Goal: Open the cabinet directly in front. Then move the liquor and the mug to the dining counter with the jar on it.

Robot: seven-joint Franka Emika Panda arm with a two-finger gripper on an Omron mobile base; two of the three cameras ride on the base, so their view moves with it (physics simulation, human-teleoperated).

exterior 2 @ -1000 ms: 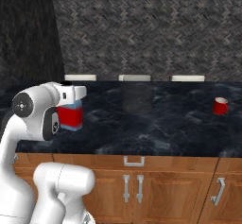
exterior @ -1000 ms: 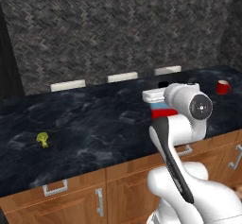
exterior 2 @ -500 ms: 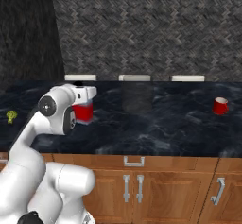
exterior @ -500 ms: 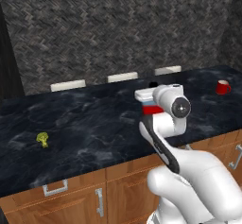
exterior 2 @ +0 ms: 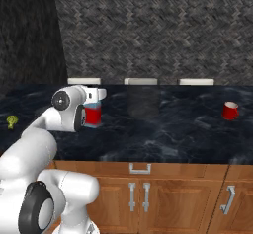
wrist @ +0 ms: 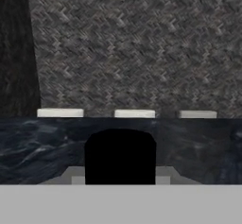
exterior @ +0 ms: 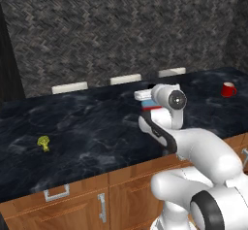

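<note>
Pincer is clamped on the liquor, whose red lower band shows beside the wrist, carried above the black marbled counter; in the hand view the bottle's black cap rises between the fingertips. Mug stands on the counter well apart to the right. Small yellow-green item lies on the counter far left.

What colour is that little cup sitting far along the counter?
Red; the mug shows best in the right base view.
</note>
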